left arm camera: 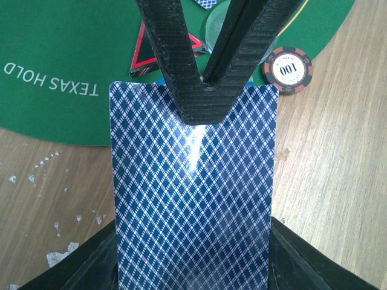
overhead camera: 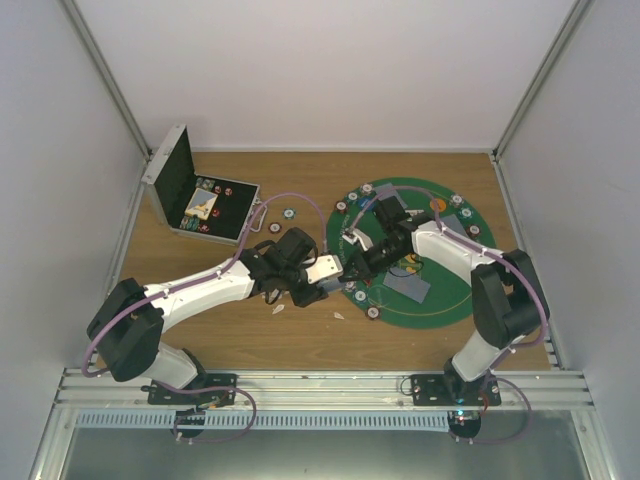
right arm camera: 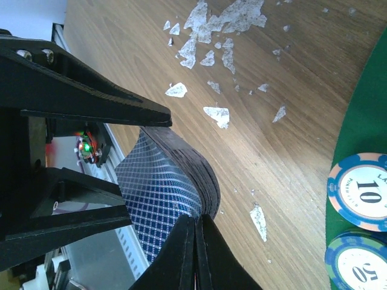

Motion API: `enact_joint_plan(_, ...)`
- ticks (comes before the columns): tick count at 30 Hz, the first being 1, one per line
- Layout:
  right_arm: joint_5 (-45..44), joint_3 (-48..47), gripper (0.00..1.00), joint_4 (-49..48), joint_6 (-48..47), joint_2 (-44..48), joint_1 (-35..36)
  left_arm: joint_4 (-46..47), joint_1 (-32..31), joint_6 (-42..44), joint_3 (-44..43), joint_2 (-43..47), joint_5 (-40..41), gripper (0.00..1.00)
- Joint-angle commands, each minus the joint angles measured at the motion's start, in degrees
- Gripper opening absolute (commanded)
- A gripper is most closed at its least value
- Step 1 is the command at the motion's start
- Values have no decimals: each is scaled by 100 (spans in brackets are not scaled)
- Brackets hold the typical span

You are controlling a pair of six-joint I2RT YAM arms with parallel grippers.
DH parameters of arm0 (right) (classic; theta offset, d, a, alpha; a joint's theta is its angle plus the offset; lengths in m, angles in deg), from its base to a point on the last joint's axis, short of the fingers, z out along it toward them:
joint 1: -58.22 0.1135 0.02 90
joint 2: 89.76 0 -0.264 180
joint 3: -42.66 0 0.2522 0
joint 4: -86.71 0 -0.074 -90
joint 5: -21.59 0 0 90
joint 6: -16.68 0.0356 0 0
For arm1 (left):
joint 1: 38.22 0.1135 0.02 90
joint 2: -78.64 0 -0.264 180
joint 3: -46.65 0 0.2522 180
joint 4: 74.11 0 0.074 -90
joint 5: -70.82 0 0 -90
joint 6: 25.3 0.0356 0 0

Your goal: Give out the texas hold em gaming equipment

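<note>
My left gripper (left arm camera: 193,269) is shut on a deck of playing cards (left arm camera: 193,199) with blue diamond-patterned backs, held over the wood beside the green Texas Hold'em mat (left arm camera: 60,60). My right gripper (right arm camera: 196,225) is shut on the far edge of the deck's top card (right arm camera: 160,187), and the deck bows upward. In the top view both grippers meet at the mat's left rim, the left (overhead camera: 330,272) and the right (overhead camera: 350,268). A 100 poker chip (left arm camera: 288,69) and a red-black triangular token (left arm camera: 145,51) lie just beyond the deck.
An open metal case (overhead camera: 195,190) with chips stands at the back left. Poker chips (overhead camera: 372,312) ring the green mat (overhead camera: 445,305), and grey cards (overhead camera: 408,288) lie on it. White crumbled scraps (right arm camera: 217,30) litter the wood. Chips marked 10 (right arm camera: 366,190) and 50 (right arm camera: 357,266) sit at the mat's edge.
</note>
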Motion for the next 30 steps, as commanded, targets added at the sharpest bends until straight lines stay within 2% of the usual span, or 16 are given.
enact_joint_plan(1, -472, -66, 0, 325, 17, 139, -29, 348, 25, -50, 32, 147, -12, 56)
enact_joint_plan(20, -937, -136, 1, 351, 270, 467, -284, 344, 25, -46, 37, 166, -19, 56)
enact_joint_plan(24, -1446, -179, 1, 411, 454, 543, -498, 346, 23, -45, 36, 170, -20, 56)
enact_joint_plan(30, -2861, -325, 1, 498, 948, 620, -1233, 335, 25, -59, 36, 182, -12, 56)
